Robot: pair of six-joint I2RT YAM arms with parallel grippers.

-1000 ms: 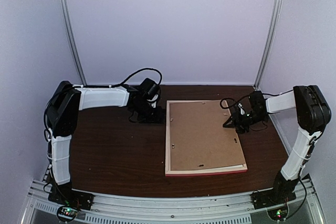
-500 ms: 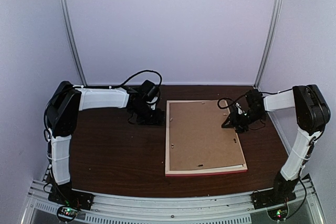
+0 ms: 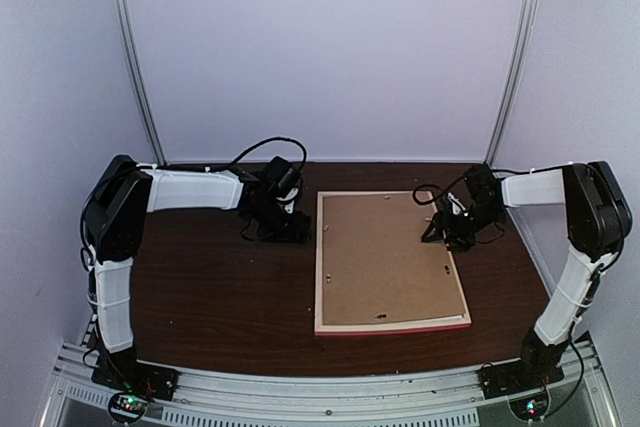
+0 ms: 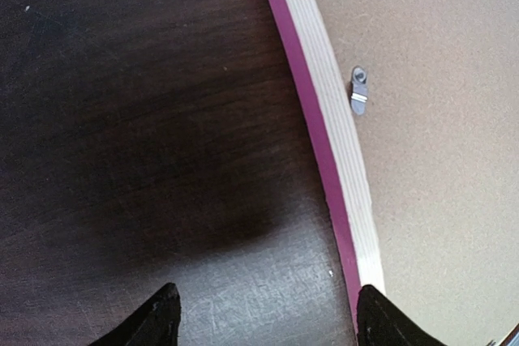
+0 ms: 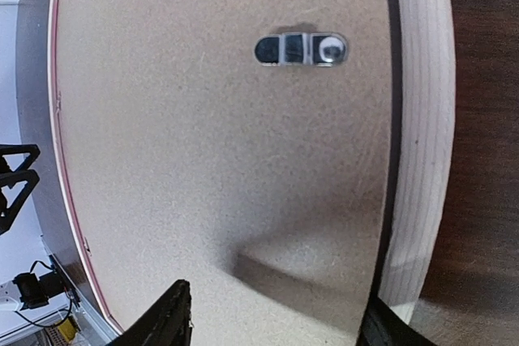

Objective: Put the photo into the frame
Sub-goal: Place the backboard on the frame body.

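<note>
Frame 1, backing board 1, left tool released, right tool released

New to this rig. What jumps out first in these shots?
A big frame lies face down on the dark table, its brown backing board facing up and pink showing along the edge. The left gripper hovers open at the frame's left edge. The right gripper hovers open over the right edge, near a small metal clip.
</note>
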